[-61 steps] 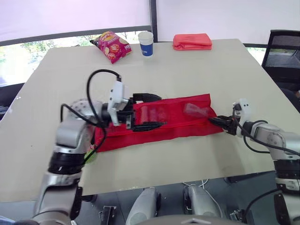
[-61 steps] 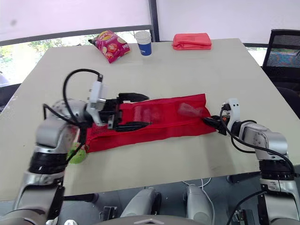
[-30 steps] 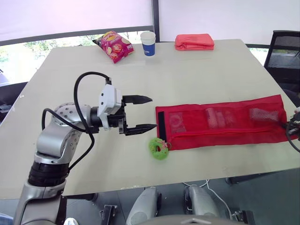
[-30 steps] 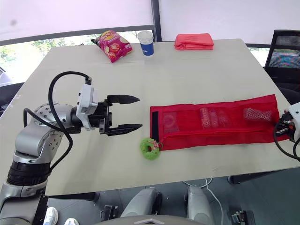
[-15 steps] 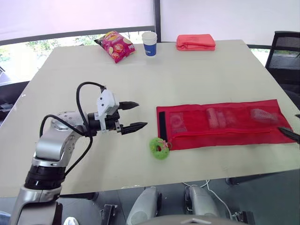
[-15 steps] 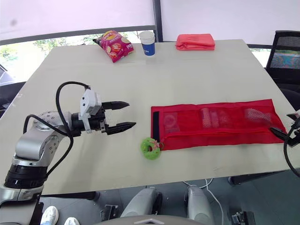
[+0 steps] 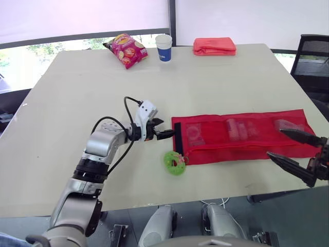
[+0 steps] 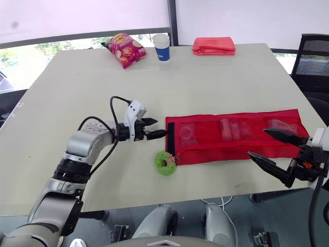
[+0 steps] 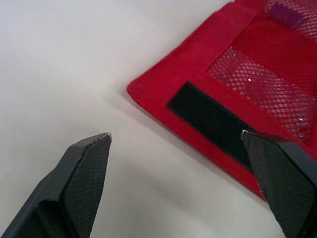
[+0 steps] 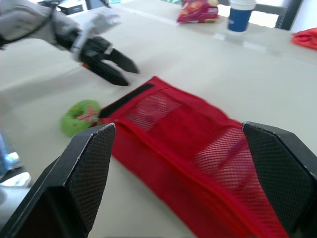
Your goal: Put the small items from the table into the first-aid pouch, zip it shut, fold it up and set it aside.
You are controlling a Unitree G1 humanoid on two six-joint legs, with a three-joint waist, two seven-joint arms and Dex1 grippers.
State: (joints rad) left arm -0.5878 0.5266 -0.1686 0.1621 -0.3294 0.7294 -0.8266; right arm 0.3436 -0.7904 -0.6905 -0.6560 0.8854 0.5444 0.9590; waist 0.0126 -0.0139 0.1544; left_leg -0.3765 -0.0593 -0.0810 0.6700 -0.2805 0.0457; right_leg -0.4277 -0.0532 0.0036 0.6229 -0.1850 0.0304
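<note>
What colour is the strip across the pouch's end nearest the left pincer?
The strip is black, on the red pouch; clearest in the left wrist view.

Red mesh pouch (image 7: 241, 135) flat, unfolded, items (image 7: 235, 128) inside; green ring (image 7: 175, 162) at its corner

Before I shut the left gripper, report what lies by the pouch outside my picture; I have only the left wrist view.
Observer: A green ring lies right beside the near corner of the pouch at its left end, on the robot's side of your left gripper.
Operator: Now give me the right gripper.
Observer: The right gripper is open at the pouch's right end, its fingers pointing towards the left end.
</note>
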